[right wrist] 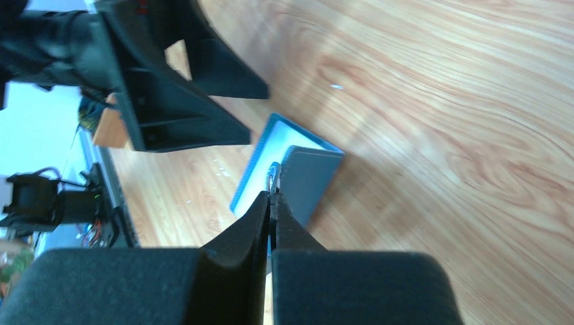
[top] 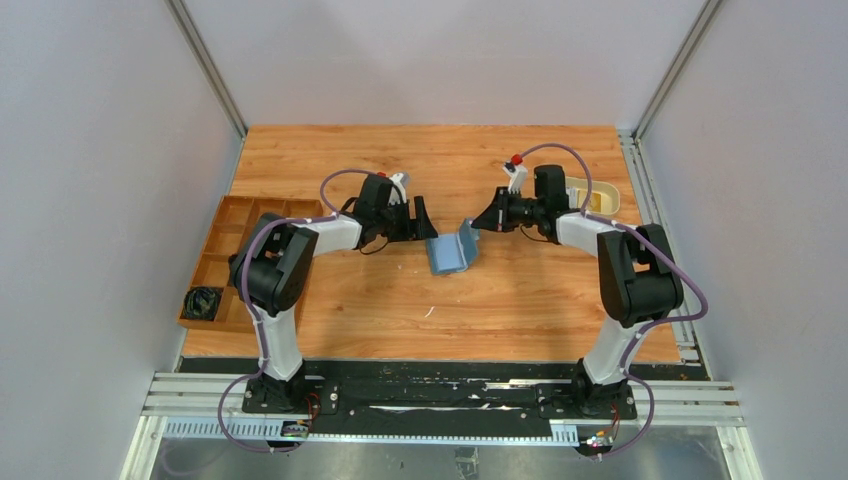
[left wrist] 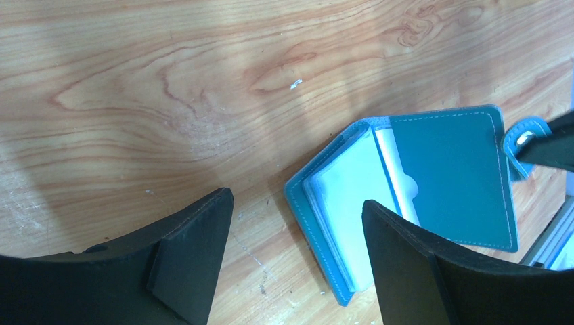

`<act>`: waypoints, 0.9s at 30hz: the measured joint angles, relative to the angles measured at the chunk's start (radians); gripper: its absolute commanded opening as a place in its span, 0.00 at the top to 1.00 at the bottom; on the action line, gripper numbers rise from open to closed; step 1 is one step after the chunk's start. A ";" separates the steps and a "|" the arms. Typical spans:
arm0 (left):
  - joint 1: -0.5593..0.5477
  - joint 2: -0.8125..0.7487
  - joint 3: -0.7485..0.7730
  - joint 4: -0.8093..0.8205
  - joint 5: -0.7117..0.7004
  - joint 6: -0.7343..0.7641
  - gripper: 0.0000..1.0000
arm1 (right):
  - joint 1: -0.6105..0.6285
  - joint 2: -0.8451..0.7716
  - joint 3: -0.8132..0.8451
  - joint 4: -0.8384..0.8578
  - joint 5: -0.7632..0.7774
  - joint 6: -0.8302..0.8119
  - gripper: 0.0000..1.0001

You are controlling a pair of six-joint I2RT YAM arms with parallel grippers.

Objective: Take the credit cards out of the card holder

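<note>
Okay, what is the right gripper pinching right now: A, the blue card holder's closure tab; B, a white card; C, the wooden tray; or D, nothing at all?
A: the right gripper has its jaws shut on the closure tab of the opened card holder.

Counted on the tabletop (top: 400,310): one card holder (left wrist: 453,176), one wooden tray (top: 215,240), one cream dish (top: 600,185), and one dark coiled bundle (top: 203,302) in a tray compartment. Two whitish credit cards (left wrist: 352,203) are seen; the full number cannot be told. Two tools are noted: left tool (left wrist: 298,203) and right tool (right wrist: 271,196).
</note>
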 measured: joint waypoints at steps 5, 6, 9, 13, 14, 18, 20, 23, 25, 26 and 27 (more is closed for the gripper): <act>-0.002 -0.004 -0.005 -0.001 0.000 0.005 0.20 | -0.008 0.000 -0.056 -0.006 0.108 -0.002 0.91; -0.002 -0.005 -0.005 -0.003 -0.001 0.006 0.20 | -0.008 0.000 -0.066 -0.008 0.122 -0.002 0.86; -0.005 -0.007 -0.005 -0.006 -0.001 0.008 0.20 | -0.008 0.000 -0.088 -0.017 0.148 -0.004 0.74; -0.013 -0.014 -0.015 -0.007 -0.001 0.010 0.20 | -0.008 0.002 -0.097 -0.019 0.153 -0.005 0.66; -0.015 -0.015 -0.018 -0.007 -0.001 0.010 0.20 | -0.008 0.002 -0.099 -0.018 0.148 -0.004 0.65; -0.019 -0.020 -0.029 0.003 0.000 0.010 0.20 | -0.008 0.008 -0.099 -0.007 0.103 0.001 0.59; -0.019 -0.020 -0.032 0.008 0.000 0.010 0.20 | -0.008 0.015 -0.099 -0.004 0.079 0.003 0.57; -0.019 -0.020 -0.032 0.009 0.000 0.010 0.20 | -0.006 0.029 -0.099 -0.009 0.052 0.002 0.56; -0.019 -0.020 -0.032 0.009 0.000 0.010 0.20 | -0.006 0.037 -0.099 -0.016 0.042 -0.001 0.56; -0.019 -0.020 -0.032 0.008 0.000 0.010 0.20 | -0.005 0.043 -0.099 -0.019 0.035 -0.002 0.56; -0.019 -0.020 -0.031 0.008 0.000 0.009 0.20 | -0.002 0.049 -0.099 -0.024 0.027 -0.003 0.56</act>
